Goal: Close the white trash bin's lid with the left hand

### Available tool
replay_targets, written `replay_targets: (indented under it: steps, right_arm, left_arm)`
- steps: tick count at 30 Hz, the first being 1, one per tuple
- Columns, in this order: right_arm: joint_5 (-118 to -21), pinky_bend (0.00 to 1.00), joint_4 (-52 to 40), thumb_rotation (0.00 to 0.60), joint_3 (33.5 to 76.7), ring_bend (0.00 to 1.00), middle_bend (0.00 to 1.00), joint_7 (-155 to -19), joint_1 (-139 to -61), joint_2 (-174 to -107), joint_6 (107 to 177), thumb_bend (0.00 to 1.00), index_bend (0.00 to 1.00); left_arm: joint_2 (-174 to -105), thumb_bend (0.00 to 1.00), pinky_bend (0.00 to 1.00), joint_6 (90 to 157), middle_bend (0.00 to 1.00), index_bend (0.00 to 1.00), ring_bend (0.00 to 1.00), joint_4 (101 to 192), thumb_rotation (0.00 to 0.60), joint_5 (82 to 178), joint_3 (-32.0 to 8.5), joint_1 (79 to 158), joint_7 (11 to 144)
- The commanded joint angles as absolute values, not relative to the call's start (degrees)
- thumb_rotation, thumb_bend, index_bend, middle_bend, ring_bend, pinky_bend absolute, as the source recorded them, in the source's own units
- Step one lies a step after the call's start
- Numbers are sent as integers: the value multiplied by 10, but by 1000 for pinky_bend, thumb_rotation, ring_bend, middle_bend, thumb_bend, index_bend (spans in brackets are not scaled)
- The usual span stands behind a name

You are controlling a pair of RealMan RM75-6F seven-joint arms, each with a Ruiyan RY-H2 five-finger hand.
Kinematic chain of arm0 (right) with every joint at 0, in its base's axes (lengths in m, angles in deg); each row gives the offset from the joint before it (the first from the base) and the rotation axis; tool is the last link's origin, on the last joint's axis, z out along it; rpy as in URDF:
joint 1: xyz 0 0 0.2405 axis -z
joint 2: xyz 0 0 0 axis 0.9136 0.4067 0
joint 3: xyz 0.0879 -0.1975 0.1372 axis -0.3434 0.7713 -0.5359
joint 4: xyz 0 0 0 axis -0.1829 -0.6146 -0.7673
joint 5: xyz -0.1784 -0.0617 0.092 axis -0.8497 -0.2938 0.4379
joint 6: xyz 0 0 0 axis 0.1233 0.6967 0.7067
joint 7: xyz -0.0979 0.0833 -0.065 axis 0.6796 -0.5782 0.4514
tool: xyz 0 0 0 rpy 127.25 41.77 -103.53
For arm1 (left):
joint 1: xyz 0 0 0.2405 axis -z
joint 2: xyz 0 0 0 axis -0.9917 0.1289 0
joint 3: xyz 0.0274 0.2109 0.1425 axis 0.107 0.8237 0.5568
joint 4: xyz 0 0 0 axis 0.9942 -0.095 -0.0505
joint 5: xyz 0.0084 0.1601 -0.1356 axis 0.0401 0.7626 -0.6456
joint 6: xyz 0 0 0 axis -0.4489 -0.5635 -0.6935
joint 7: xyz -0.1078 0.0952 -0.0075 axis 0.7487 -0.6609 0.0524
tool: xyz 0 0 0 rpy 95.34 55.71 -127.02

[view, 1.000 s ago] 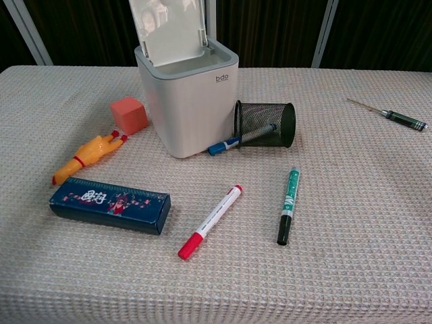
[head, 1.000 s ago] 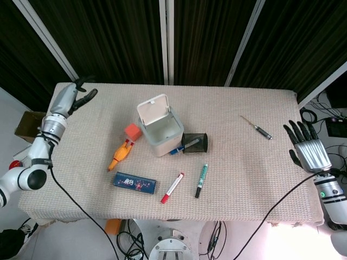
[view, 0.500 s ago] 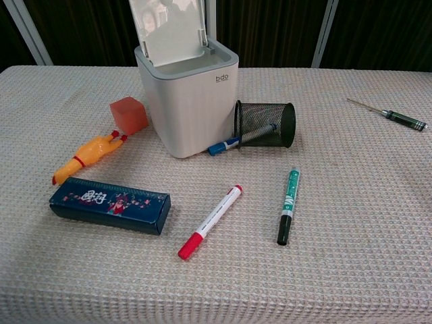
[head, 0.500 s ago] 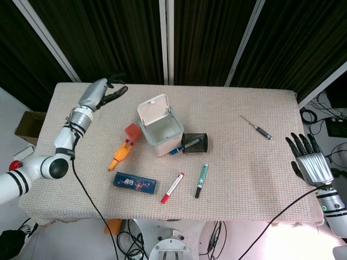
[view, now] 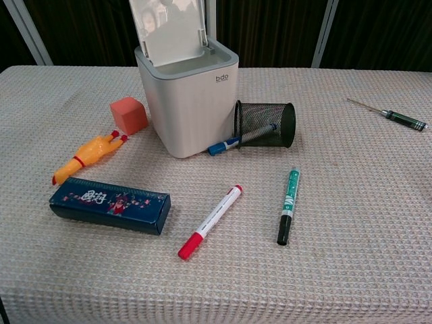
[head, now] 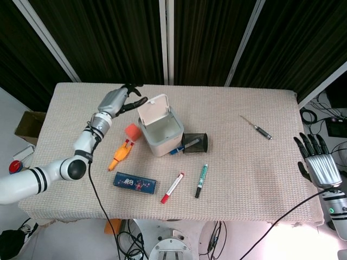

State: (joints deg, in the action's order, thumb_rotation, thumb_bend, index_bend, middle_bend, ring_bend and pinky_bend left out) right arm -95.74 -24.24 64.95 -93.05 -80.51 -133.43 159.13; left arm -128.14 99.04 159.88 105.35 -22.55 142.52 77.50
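Lying nearest the bench's [view: 378, 223] front edge, the red marker [view: 210, 221] shows in both views. Mid-bench, the white trash bin [view: 191, 102] stands with its lid [head: 152, 108] raised. Only the head view shows the left hand [head: 118, 100], fingers apart, empty, just beside the lid, and the right hand [head: 320, 165], spread, off the right edge.

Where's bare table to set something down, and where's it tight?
Bare cloth: between the pen holder and the screwdriver, and the near right stretch past the green marker. The far left corner behind the left hand is bare too. Crowded: around the trash bin, with the orange cube, rubber chicken, blue box and red marker.
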Motion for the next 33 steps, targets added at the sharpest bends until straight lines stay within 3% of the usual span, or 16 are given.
replay_targets:
  steps: [1, 11, 17, 25, 33]
  right_arm:
    - [-955, 0, -247, 600, 648, 0, 0, -933, -803, -1337, 1587, 395, 0]
    - [-951, 0, -274, 600, 647, 0, 0, -945, -802, -1353, 1570, 395, 0]
    - [-954, 0, -281, 600, 648, 0, 0, -945, -804, -1359, 1562, 395, 0]
    - [-951, 0, -286, 600, 646, 0, 0, -948, -804, -1364, 1557, 395, 0]
    - [-953, 0, -280, 600, 640, 0, 0, -943, -806, -1362, 1562, 395, 0]
  left_arm:
    - [-1282, 40, 259, 1001, 293, 156, 96, 1614, 17, 1072, -228, 1423, 777]
    - [-1259, 41, 259, 1014, 334, 156, 96, 1688, 18, 1122, -237, 1395, 813]
    - [-1263, 40, 259, 1057, 337, 156, 96, 1723, 39, 1195, -235, 1366, 833]
    - [-1281, 40, 259, 1096, 342, 157, 96, 1748, 68, 1284, -201, 1336, 828]
    - [-1328, 40, 259, 1161, 347, 158, 96, 1693, 106, 1437, -146, 1329, 743]
